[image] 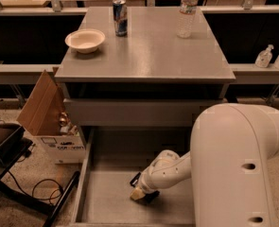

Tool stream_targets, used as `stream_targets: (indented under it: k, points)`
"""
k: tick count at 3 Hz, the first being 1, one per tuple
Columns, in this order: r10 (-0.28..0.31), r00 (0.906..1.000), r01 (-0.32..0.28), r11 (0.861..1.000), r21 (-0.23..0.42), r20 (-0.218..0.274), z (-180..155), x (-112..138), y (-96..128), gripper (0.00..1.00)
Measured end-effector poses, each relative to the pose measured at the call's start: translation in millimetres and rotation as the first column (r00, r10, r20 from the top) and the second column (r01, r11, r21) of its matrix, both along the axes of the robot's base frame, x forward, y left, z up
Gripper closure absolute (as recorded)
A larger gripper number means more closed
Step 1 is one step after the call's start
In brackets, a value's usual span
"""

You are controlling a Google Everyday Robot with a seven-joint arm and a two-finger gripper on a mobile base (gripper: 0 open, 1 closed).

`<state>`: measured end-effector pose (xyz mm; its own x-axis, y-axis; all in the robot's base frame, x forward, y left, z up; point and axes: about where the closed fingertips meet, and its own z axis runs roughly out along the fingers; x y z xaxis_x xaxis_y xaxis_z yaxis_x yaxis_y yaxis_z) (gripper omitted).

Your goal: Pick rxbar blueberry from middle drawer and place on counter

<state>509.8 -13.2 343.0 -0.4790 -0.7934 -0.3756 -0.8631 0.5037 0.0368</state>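
Observation:
The middle drawer (106, 197) is pulled open below the counter (153, 51), showing its bare grey floor. My gripper (139, 193) is down inside the drawer at the end of the white arm, its pale tip close to the floor near the middle. A small dark flat shape, the rxbar blueberry (151, 198), pokes out from under the gripper tip; most of it is hidden by the gripper. I cannot see whether it is held.
On the counter stand a white bowl (85, 39), a blue-silver can (120, 17) and a water bottle (187, 11). An open cardboard box (54, 126) sits left of the drawer. My arm's large white link (238, 169) fills the lower right. Cables lie on the floor at the left.

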Motion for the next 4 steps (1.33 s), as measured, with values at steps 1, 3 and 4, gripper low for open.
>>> stream_targets:
  k: [1,3,4]
  points:
    - [0.000,1.0000,0.000,1.000,0.000,0.000,9.4,-0.2,0.1,0.96]
    - [0.000,1.0000,0.000,1.000,0.000,0.000,11.3,-0.3,0.3,1.00]
    - [0.001,1.0000,0.000,1.000,0.026,-0.003,13.4,-7.1,0.9,1.00]
